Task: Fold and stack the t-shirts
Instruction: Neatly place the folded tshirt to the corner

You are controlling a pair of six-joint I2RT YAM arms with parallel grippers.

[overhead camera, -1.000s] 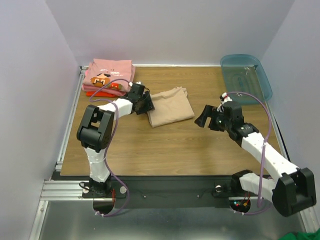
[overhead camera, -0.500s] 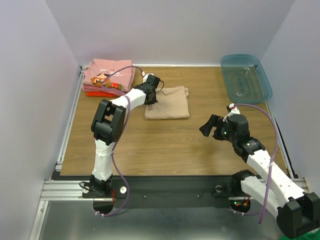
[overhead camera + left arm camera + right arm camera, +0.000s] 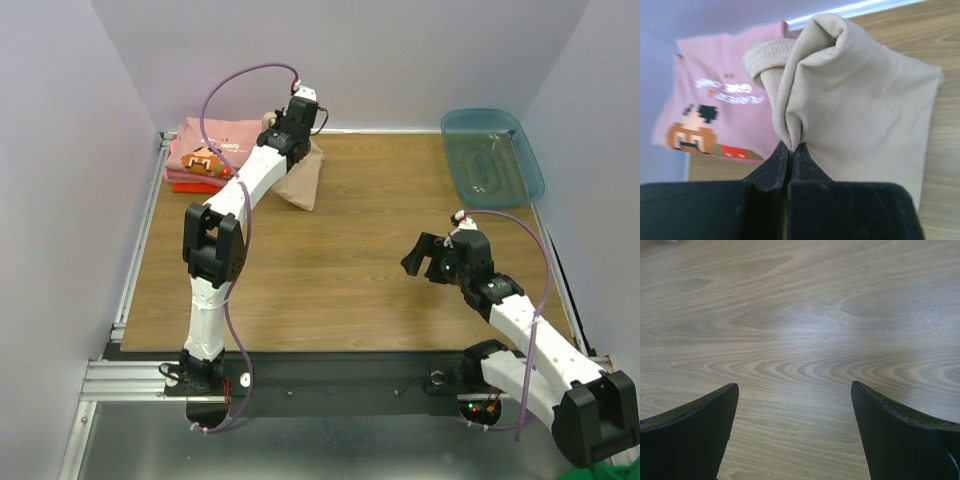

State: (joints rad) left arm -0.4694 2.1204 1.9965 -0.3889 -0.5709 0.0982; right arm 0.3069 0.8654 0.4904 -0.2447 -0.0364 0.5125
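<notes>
Step, judged: stacking | left hand (image 3: pixel 789 154) is pinching plain tan cloth t-shirt (image 3: pixel 860 95), hanging just beside folded pink cartoon-print t-shirt (image 3: pixel 715 100) pile | right hand (image 3: pixel 795 405) is hovering released over wooden bench (image 3: pixel 800 315) | next likely calling for setting tan squarely atop pile.

The wood-grain desk (image 3: pixel 340 270) carried a folded stack at its far left corner: a red-orange t-shirt (image 3: pixel 192 186) directly on the surface, with a pink t-shirt (image 3: pixel 215 140) on top. A teal bin (image 3: pixel 492 150) sat at the far right. The tan t-shirt (image 3: pixel 303 182) hung just right of the stack, and its contact with the surface could not be confirmed.
</notes>
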